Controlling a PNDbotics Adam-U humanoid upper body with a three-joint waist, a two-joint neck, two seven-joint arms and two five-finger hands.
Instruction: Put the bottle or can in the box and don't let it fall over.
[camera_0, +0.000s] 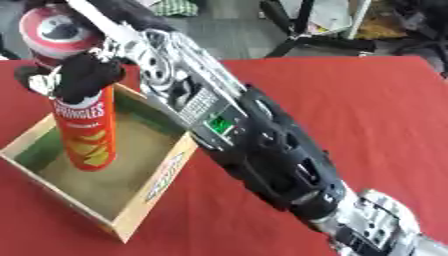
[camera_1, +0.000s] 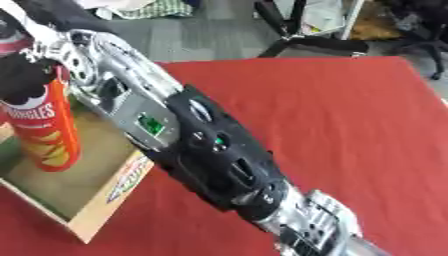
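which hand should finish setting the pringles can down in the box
Right. The right robot hand is already curled round the top of the upright Pringles can, whose base hangs above the open box's floor. No left hand shows in either view.

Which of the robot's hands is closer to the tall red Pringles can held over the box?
The right hand: its fingers are curled round the top of the tall red Pringles can. The left hand shows in neither view.

Red can (camera_0: 86, 135) with yellow chips, tan box (camera_0: 149, 190) with green inner wall, red tablecloth (camera_0: 350, 110), black-and-silver right hand (camera_0: 83, 75).
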